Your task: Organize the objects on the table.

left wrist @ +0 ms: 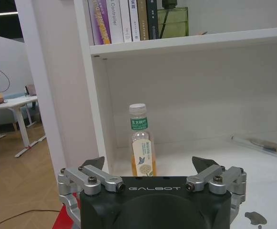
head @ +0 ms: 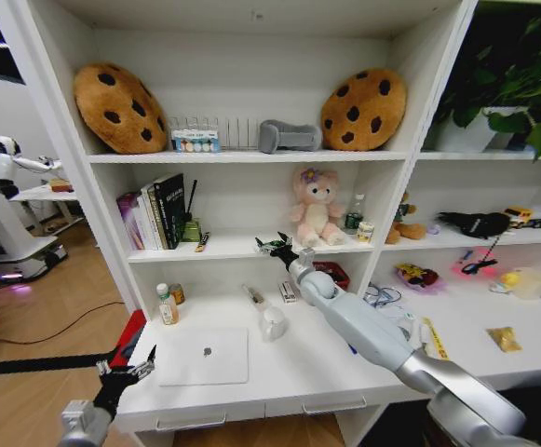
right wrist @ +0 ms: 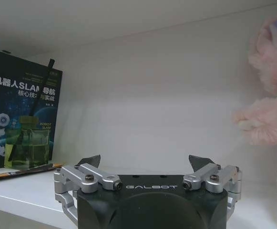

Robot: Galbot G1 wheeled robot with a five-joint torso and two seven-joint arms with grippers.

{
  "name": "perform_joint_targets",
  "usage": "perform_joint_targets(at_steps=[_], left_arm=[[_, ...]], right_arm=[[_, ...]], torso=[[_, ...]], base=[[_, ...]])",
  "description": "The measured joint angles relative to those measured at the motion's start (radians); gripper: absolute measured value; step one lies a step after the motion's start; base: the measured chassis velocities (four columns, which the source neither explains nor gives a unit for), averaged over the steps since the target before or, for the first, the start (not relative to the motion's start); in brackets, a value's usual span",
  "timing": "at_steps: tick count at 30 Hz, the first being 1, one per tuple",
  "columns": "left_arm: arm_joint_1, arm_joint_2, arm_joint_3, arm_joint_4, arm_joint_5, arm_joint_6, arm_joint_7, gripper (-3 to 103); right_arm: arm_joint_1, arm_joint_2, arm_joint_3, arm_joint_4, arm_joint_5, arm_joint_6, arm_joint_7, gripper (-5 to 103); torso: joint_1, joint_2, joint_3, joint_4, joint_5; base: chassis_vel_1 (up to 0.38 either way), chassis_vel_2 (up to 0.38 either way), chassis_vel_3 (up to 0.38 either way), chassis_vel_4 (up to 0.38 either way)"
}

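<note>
Fingers spread wide and empty, the right gripper [head: 277,245] hovers at the middle shelf beside the pink plush bear [head: 316,207], likely reaching to tidy. Well below it, the silver laptop [head: 204,355] lies on the table [head: 298,372]; the left gripper [head: 126,374], open and empty, idles at the table's front corner.

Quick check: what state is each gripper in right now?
Left gripper: open, empty, low by the table's front-left corner.
Right gripper: open, empty, at the middle shelf.

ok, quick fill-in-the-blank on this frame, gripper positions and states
1. The right gripper is raised to the shelf holding the pink plush, its jaws ____.
2. The left gripper hovers by the table's front-left corner, near the closed silver ____.
3. The left wrist view faces a capped ____ against the shelf wall.

Missing: open; laptop; bottle
</note>
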Motion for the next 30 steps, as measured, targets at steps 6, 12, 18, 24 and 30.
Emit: perform_joint_targets(at_steps=[6,12,18,24,30], left_arm=[[-0.002,0.000,-0.007,-0.001,0.002,0.000,-0.001,100],[0.002,-0.010,-0.001,-0.002,0.011,0.000,-0.001,100],[-0.002,-0.010,0.008,-0.008,0.017,0.002,-0.003,100],[-0.006,-0.014,0.043,-0.013,0.043,0.004,-0.009,100],[-0.017,-0.017,0.070,-0.019,0.056,0.006,-0.015,100]], right_arm=[[-0.062,-0.060,0.043,0.140,0.003,-0.023,0.027,100],[-0.215,-0.171,0.159,0.382,0.012,-0.036,0.029,100],[-0.336,-0.228,0.267,0.474,0.004,-0.036,0.023,100],[-0.606,-0.278,0.466,0.588,-0.049,-0.023,0.008,100],[-0.778,-0.282,0.608,0.640,-0.107,0.002,-0.018,100]], torso=[[0.000,0.000,0.000,-0.0001,0.0001],[0.000,0.000,0.000,-0.0002,0.0000],[0.000,0.000,0.000,-0.0001,0.0000],[0.000,0.000,0.000,-0.0001,0.0001],[0.000,0.000,0.000,0.0000,0.0001]], base=[[0.000,0.000,0.000,0.000],[0.000,0.000,0.000,0.000],[0.000,0.000,0.000,0.000],[0.000,0.000,0.000,0.000],[0.000,0.000,0.000,0.000]])
